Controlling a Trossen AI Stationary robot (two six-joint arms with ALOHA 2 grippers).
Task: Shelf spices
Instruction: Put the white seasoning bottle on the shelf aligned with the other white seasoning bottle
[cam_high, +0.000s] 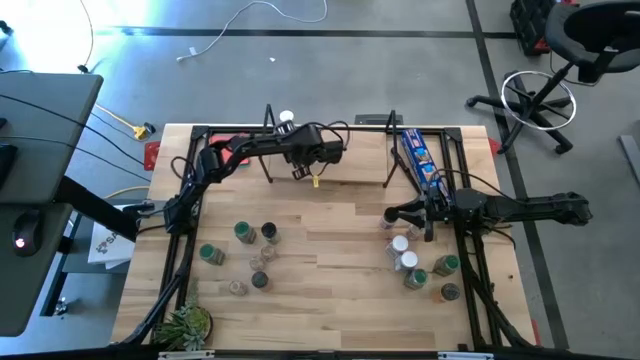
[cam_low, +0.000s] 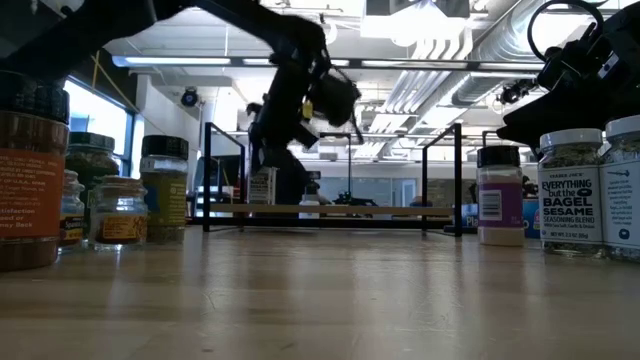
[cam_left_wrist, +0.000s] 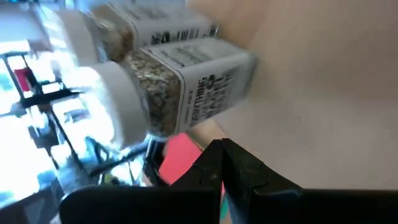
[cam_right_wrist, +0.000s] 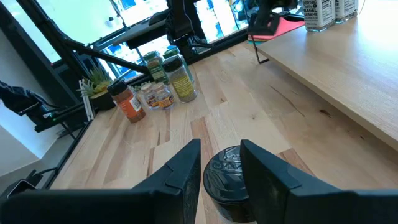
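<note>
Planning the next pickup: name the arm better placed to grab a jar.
Right. Its open gripper hovers near a black-lidded jar on the table, while the left gripper is up at the shelf, away from the loose jars.

Left arm reaches to the far side of the tabletop, its pincer (cam_high: 303, 172) pointing downward with fingers closed together. Right arm extends inward from the right edge, its pincer (cam_high: 392, 216) held above the jar tops with fingers (cam_right_wrist: 180, 171) spread apart.
</note>
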